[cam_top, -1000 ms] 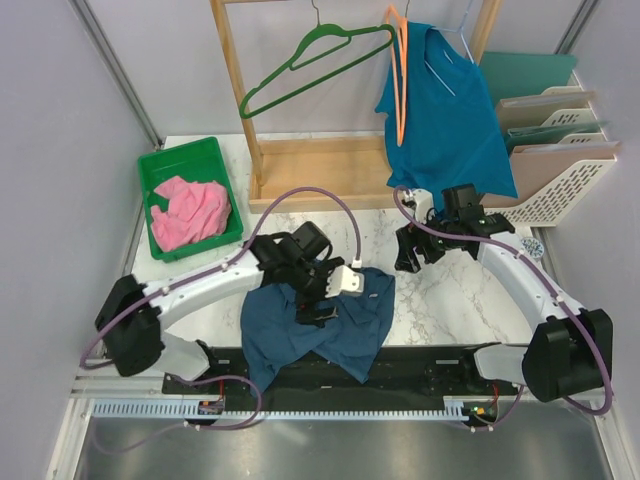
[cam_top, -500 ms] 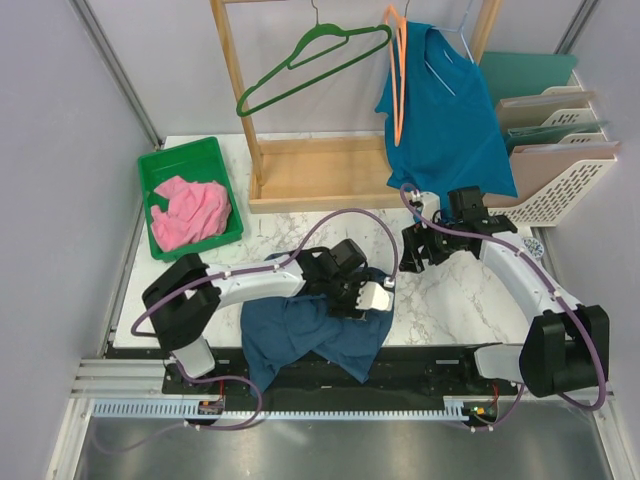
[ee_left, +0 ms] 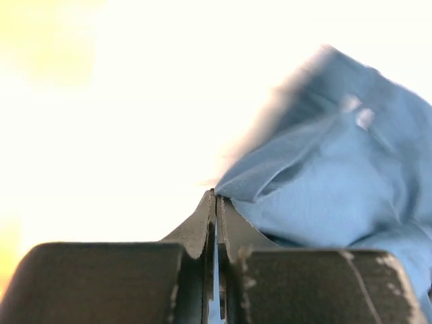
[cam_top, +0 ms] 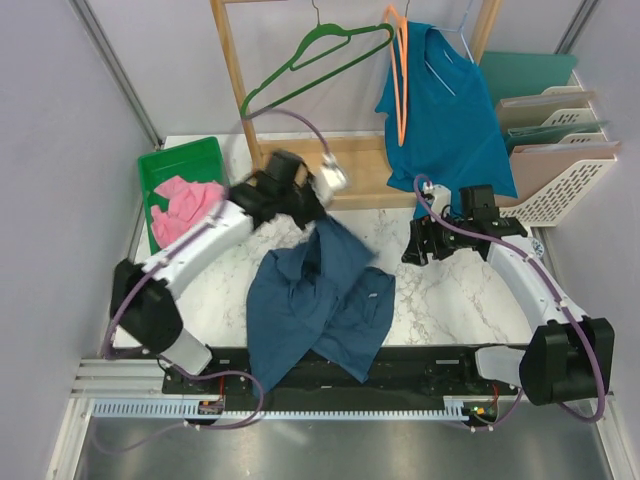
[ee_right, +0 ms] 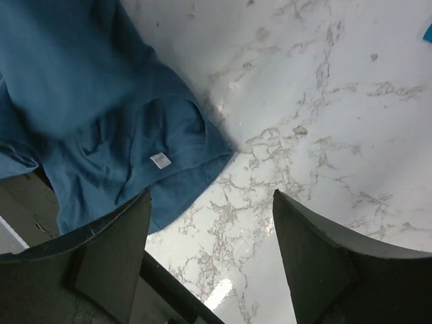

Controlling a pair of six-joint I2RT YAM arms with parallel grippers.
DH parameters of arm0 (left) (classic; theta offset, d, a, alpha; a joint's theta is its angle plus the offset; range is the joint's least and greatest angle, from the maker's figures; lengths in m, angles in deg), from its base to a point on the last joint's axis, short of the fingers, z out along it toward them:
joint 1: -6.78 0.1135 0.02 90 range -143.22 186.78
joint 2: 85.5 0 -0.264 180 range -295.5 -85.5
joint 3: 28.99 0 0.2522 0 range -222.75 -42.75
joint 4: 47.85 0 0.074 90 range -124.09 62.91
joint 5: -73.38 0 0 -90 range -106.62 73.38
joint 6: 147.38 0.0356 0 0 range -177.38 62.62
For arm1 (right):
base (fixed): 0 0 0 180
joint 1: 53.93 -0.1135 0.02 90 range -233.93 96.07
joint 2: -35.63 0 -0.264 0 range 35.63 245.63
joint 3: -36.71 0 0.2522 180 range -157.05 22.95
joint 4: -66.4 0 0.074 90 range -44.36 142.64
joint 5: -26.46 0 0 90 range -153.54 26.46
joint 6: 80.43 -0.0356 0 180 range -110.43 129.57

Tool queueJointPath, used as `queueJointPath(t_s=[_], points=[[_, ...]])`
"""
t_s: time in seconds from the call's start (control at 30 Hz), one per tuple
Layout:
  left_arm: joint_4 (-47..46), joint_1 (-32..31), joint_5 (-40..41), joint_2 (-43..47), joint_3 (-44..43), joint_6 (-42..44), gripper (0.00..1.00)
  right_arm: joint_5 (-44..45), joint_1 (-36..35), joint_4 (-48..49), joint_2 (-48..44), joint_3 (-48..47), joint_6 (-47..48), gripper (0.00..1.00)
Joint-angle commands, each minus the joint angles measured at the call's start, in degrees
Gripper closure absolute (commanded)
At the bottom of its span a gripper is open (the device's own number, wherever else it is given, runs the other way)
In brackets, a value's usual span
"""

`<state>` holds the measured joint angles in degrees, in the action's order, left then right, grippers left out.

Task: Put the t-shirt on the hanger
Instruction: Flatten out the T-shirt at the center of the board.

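We read no text, number or brand anywhere. The small white tag [ee_right: 160,160] inside the collar of the t-shirt [ee_right: 88,81], near the front edge of the bench [ee_right: 324,135], may carry print, but it is too small to tell.

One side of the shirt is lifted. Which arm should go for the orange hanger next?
Right. The right gripper is open and empty, and it is nearer the hanger on the rack. The left gripper is shut on the t-shirt.

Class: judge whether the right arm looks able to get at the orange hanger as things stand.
Probably yes: the right end effector is open and empty, with nothing between it and the orange hanger hanging beyond.
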<state>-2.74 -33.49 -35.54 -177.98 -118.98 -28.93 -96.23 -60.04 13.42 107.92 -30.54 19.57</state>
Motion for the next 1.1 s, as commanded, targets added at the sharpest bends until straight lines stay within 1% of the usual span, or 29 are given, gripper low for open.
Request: queueJointPath(t_s=[0.0, 0.07, 0.13, 0.17, 0.2, 0.23, 0.27, 0.3, 0.33, 0.4, 0.43, 0.47, 0.5, 0.57, 0.6, 0.63, 0.67, 0.7, 0.73, 0.77, 0.8, 0.83, 0.9, 0.93, 1.0, 1.07], points=[[2.2, 9.9, -5.1, 17.0, -7.4, -13.6, 0.98, -5.5, 0.2, 6.6, -4.4, -0.4, -4.2, 0.20], [3.0, 9.8, -5.6, 20.3, -7.0, -14.5, 0.98, -6.9, 0.3, 7.7, -4.1, -0.9, -5.9, 0.21], [4.7, 9.0, -7.5, 24.0, -5.8, -15.0, 0.98, -8.3, 0.3, 6.5, -2.7, -2.3, -6.5, 0.23], [5.3, 6.3, -10.0, 25.0, -5.1, -13.6, 0.98, -10.4, 0.3, 6.3, -1.5, -2.6, -7.2, 0.23], [6.4, 4.0, -10.8, 26.0, -2.7, -12.4, 0.98, -11.4, 0.2, 6.4, -0.9, -2.5, -7.9, 0.20], [7.0, -1.8, -11.6, 27.8, -1.3, -10.8, 0.98, -12.5, 0.2, 7.1, -0.3, -2.1, -8.8, 0.18], [7.4, -5.2, -11.2, 28.8, 0.4, -7.4, 0.98, -14.9, 0.2, 8.0, 0.6, -1.6, -11.4, 0.16], [8.0, -8.6, -11.1, 29.7, 4.3, -5.8, 0.98, -15.8, 0.3, 9.8, 0.9, -0.6, -12.4, 0.14], [8.0, -14.7, -11.0, 30.7, 6.1, -3.6, 0.98, -16.4, 0.3, 10.9, 1.2, 0.0, -14.0, 0.13], [7.6, -18.3, -9.9, 29.7, 10.3, -4.1, 0.98, -18.1, 0.2, 11.6, 1.5, 0.8, -16.1, 0.09], [6.6, -20.4, -7.2, 28.3, 11.2, -5.6, 0.98, -18.3, 0.2, 11.4, 1.6, 1.0, -16.2, 0.06], [6.1, -21.0, -6.1, 25.4, 12.3, -5.7, 0.98, -18.2, 0.2, 10.9, 1.6, 1.0, -16.0, 0.02], [6.2, -21.6, -6.0, 23.4, 12.4, -5.1, 0.98, -17.3, 0.3, 9.2, 1.5, 1.0, -14.0, 0.02], [6.3, -24.7, -3.9, 18.3, 11.8, -2.8, 0.92, -16.1, 0.3, 7.6, 1.3, 1.1, -12.1, 0.02], [6.4, -25.5, -3.4, 16.9, 11.1, -2.7, 0.87, -15.6, 0.2, 5.8, 1.4, 1.0, -11.4, 0.02], [8.9, -25.7, -5.8, 15.7, 9.8, -1.8, 0.71, -14.1, 0.1, 4.9, 2.1, 0.9, -10.4, 0.02], [10.1, -25.0, -8.2, 14.5, 7.4, -1.3, 0.58, -13.2, 0.2, 3.9, 2.2, 0.8, -8.9, 0.04], [10.6, -23.6, -11.3, 14.7, 6.8, -1.1, 0.34, -11.9, 0.2, 3.0, 2.5, 0.9, -8.8, 0.05], [10.4, -18.9, -16.6, 14.9, 6.3, -2.1, 0.08, -10.0, 0.2, 3.0, 2.9, 1.0, -9.7, 0.05], [9.2, -16.1, -17.9, 14.8, 5.4, -2.9, 0.08, -10.5, 0.2, 3.1, 2.9, 1.5, -9.8, 0.07], [8.6, -11.0, -18.3, 13.8, 5.0, -3.3, 0.12, -10.3, -0.3, 3.6, 3.1, 1.8, -9.8, 0.08], [7.7, -9.1, -15.8, 13.5, 4.9, -3.5, 0.14, -8.5, -0.7, 4.2, 3.6, 2.3, -11.3, 0.08], [2.4, -6.8, -11.5, 12.5, 7.0, -1.5, 0.15, -7.1, -1.8, 5.9, 5.1, 3.7, -12.0, 0.11], [1.1, -6.8, -6.1, 11.9, 8.0, -0.2, 0.16, -6.3, -2.1, 6.8, 5.7, 4.3, -13.2, 0.12], [-2.0, -5.6, -3.6, 8.6, 10.8, 4.5, 0.17, -6.3, -2.6, 9.3, 6.1, 6.1, -13.6, 0.15], [-5.1, -3.8, -2.2, 5.3, 12.2, 5.8, 0.17, -6.0, -2.5, 11.0, 5.6, 7.5, -14.0, 0.16]])
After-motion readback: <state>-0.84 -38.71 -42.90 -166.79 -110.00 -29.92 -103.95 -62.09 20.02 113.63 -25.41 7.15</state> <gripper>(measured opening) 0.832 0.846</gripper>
